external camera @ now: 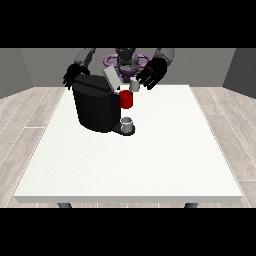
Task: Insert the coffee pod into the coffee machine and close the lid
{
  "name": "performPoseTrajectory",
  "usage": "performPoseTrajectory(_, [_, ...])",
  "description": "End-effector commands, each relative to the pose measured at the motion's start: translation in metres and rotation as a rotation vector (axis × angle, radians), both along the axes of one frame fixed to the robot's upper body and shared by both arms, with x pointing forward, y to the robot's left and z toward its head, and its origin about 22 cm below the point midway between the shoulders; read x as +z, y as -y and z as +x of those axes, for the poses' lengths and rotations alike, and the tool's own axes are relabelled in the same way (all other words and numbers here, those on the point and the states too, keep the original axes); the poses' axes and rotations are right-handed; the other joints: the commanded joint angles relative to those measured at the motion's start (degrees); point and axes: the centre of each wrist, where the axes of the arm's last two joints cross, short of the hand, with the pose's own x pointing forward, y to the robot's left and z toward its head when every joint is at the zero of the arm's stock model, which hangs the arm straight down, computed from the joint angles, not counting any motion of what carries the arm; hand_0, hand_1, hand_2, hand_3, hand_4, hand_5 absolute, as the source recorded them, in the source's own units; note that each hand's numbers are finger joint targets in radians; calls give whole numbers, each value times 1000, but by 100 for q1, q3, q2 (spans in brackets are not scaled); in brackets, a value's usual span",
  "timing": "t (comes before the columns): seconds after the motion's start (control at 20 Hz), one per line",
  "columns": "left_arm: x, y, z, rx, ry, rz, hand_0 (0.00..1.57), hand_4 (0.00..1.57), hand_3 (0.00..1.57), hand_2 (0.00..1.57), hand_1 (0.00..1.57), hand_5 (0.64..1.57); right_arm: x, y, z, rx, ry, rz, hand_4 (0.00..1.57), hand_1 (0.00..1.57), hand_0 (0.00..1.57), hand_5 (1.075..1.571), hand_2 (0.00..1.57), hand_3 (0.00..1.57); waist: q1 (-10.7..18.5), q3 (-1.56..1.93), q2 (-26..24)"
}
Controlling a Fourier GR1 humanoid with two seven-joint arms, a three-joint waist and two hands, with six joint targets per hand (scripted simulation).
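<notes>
I see the black coffee machine (95, 107) upright on the tabletop, left of centre, its grey lid (112, 78) tilted open, red head at its 3 o'clock. The small grey coffee pod (134, 85) sits at the machine's 2 o'clock, near the lid.

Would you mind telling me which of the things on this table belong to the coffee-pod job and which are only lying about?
For the job:
- coffee machine
- its raised lid
- small pale pod by the hand at the view's right
- red part at the machine's front; it holds the pod

Lying about:
- grey cup on the machine's base
- hand at the view's left
- white table
</notes>
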Motion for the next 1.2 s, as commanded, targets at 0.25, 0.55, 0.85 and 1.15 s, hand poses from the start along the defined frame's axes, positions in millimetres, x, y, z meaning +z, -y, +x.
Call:
performPoseTrajectory(0.25, [34, 22, 4, -20, 50, 20, 1265, 485, 1236, 1297, 1265, 1571, 9, 31, 14, -52, 48, -4, 459, 0, 0, 1571, 0, 0, 22, 3, 287])
performPoseTrajectory(0.55, [-5, 24, 7, -12, -37, 17, 1283, 504, 1222, 1314, 1283, 1571, 11, 8, 2, -57, 8, -10, 480, 0, 0, 1571, 0, 0, -41, 0, 54])
performPoseTrajectory(0.85, [-4, 21, 7, -9, -25, 13, 1260, 511, 1208, 1298, 1260, 1571, 11, 17, -2, -28, 10, 4, 499, 0, 0, 1571, 0, 0, -176, 0, 201])
performPoseTrajectory(1.15, [14, 55, 10, -55, -5, 37, 1185, 492, 1197, 1262, 1185, 1571, -12, 21, -2, -73, 5, 33, 513, 0, 0, 1571, 0, 0, 10, 4, 129])
